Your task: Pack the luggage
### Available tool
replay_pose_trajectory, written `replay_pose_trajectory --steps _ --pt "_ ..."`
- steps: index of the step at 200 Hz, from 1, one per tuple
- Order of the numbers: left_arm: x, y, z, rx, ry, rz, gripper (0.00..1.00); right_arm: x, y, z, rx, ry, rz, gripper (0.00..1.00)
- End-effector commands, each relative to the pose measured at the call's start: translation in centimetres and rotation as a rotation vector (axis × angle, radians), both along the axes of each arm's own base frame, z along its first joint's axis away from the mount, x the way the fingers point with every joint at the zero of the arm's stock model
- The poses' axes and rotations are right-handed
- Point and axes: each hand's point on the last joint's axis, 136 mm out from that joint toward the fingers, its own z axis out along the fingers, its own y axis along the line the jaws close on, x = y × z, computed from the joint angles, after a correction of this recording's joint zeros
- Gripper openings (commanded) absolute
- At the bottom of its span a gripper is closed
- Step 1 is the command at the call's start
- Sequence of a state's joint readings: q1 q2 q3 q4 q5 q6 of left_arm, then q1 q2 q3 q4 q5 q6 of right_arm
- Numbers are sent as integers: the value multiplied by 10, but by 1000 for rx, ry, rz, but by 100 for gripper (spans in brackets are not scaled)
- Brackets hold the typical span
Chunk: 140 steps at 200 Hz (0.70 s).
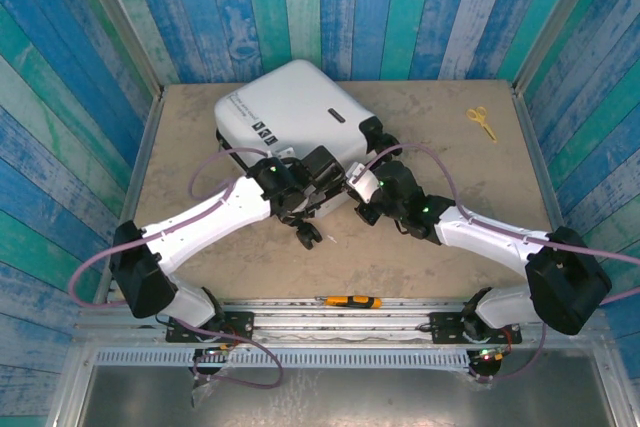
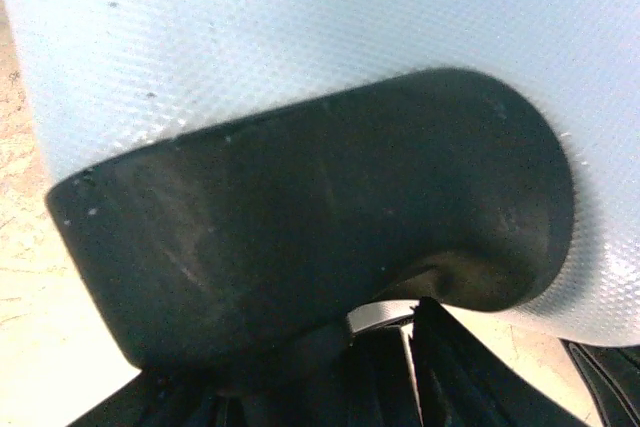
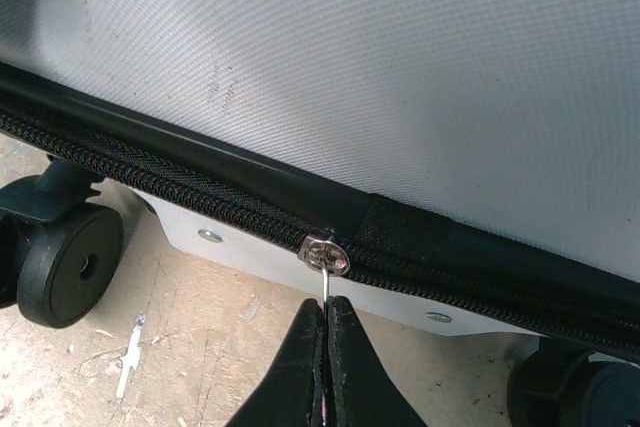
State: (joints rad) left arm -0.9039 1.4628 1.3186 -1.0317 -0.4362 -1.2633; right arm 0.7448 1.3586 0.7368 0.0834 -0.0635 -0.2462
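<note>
The luggage [image 1: 290, 107], a white hard-shell suitcase, lies flat and closed on the table, its wheeled end turned toward the arms. My left gripper [image 1: 300, 197] is at its near corner. In the left wrist view the black wheel housing [image 2: 300, 217] sits against the white shell [image 2: 300, 37] and runs down between my dark fingers [image 2: 440, 377], which are closed partway on it. My right gripper [image 3: 327, 309] is shut on the thin metal pull of the zipper slider [image 3: 325, 252], midway along the black zipper. A black wheel [image 3: 65, 262] stands to its left.
Yellow scissors [image 1: 481, 122] lie at the back right of the table. An orange and black utility knife [image 1: 350, 301] rests on the front rail. Another suitcase wheel [image 1: 308, 237] sticks out below the left gripper. Blue plank walls enclose the table.
</note>
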Motion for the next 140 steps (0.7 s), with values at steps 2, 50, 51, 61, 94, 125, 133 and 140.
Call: replay_pose_trajectory --steps 2,50,51,61,94,125,133,140 --pt "9 -5 5 -16 -60 -35 39 -6 0 5 8 -10 22 1" --pt "11 -6 16 -13 -82 -50 8 -2 -2 4 -4 -18 4 1" --pt "11 -6 16 -12 -82 -51 8 -2 -2 4 -5 -19 4 1" --pt "11 -4 15 -5 -82 -53 3 -2 -3 3 -10 -23 3 1" --pt "7 9 17 34 -87 -41 0 -3 -7 4 -24 -49 7 0" --pt "0 35 21 101 -103 -8 0 -3 -13 3 -56 -83 -3 1" --pt "-1 43 22 111 -103 3 0 -3 -15 3 -63 -94 -7 1" --pt "-3 50 23 118 -106 12 0 -3 -16 4 -68 -105 -8 1"
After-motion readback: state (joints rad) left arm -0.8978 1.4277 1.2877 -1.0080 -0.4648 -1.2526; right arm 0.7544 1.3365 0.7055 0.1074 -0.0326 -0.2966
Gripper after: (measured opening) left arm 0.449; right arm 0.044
